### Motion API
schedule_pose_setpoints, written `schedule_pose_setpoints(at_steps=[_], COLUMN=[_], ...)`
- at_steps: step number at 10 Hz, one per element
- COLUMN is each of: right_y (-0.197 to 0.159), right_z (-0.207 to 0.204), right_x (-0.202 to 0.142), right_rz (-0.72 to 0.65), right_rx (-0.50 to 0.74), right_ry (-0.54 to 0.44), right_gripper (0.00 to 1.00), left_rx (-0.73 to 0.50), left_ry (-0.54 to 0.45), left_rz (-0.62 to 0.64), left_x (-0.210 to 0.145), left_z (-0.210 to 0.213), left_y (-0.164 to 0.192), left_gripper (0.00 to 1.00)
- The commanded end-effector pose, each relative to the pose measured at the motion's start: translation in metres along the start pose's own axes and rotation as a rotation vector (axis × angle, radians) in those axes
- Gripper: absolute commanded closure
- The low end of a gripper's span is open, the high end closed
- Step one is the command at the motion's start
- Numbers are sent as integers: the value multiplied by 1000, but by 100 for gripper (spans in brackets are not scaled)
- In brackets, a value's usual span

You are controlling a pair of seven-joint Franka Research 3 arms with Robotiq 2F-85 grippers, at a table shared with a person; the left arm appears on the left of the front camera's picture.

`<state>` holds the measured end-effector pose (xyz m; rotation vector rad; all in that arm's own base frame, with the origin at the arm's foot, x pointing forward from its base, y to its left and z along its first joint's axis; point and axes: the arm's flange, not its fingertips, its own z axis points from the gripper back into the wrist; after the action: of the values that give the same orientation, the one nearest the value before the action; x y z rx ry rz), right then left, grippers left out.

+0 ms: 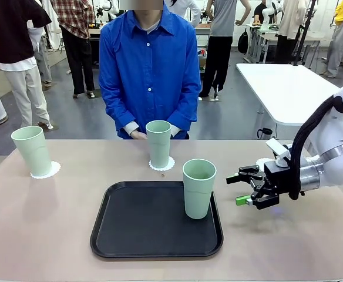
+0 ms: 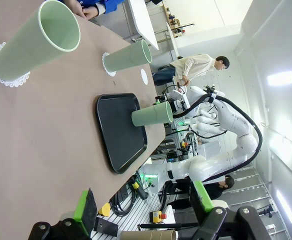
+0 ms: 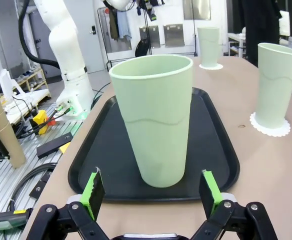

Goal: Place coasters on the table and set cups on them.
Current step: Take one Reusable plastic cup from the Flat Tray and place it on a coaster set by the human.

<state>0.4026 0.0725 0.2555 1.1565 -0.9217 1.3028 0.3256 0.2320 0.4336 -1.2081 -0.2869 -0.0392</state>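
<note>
Front view: beige-tan table [image 1: 54, 235] with a black tray [image 1: 136, 235] near the robot-side edge at centre; one mint-green cup [image 1: 199, 188] stands upright on the tray's right half. Two more cups sit on lacy white coasters: one near the left edge [image 1: 32, 150] on its coaster [image 1: 49, 171], one at the far edge in the middle [image 1: 158, 143] on its coaster [image 1: 165, 165], right in front of a person in a blue shirt [image 1: 150, 70]. A third coaster [image 1: 262, 163] lies bare near the right edge, behind the right gripper [image 1: 239, 188], which hovers just right of the tray, jaws released, holding nothing. Room: grey floor, white table [image 1: 289, 88] behind, people standing farther off. Left wrist view: left gripper [image 2: 143, 202] spread open, empty, off the table's end; the picture is rolled sideways, with tray and all three cups in line. Right wrist view: green pads [image 3: 93, 192] stand apart, the tray cup centred ahead of the gap, not touched; cables and cardboard tubes [image 3: 3, 130] on the floor beside the table.
</note>
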Motion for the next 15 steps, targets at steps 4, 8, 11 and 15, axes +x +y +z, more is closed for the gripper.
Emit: schedule_pose_setpoints(at_steps=[4, 8, 11, 15], right_y=[-15, -18, -21, -23], right_z=[-35, -50, -57, -64], right_x=[4, 8, 7, 5], right_rz=[24, 37, 44, 51], right_rx=[23, 52, 34, 67], right_ry=[-26, -62, -79, -90], right_gripper=[0, 0, 0, 0], left_rx=[-9, -9, -9, -9], left_ry=[-1, -1, -1, -1], left_rz=[-6, -6, -6, -6], left_x=[-2, -2, -2, -2], left_z=[2, 2, 2, 2], left_y=[-1, -1, -1, -1], left_gripper=[0, 0, 0, 0])
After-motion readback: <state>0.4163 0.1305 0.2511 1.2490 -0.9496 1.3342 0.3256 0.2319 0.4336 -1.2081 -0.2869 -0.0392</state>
